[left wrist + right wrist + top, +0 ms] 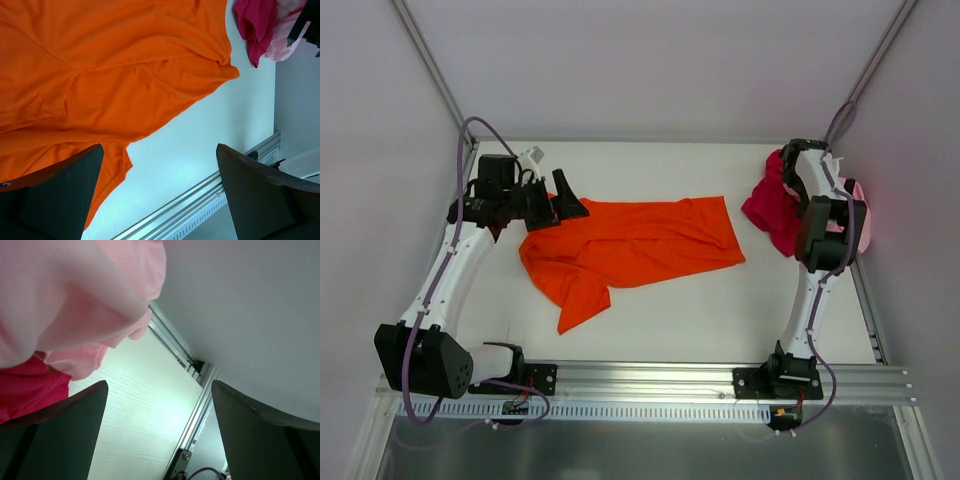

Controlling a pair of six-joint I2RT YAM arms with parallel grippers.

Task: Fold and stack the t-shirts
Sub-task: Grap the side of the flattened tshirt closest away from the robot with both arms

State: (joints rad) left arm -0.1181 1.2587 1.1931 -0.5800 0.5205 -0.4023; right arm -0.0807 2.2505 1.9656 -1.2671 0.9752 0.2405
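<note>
orange t-shirt [640, 245] lies rumpled mid worktop [670, 330]; l fingers [55, 200] spread wide over its left edge, empty. r fingers [60, 435] apart, empty, by pink t-shirt [75, 300] & red t-shirt [770, 205].

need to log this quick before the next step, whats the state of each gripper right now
left gripper: open, holding nothing, at the edge of the orange t-shirt
right gripper: open, holding nothing, beside the pink t-shirt

Soft matt cloth orange t-shirt [650, 245], faintly grained matt white table [700, 320], ribbed bright metal rail [670, 378]
</note>
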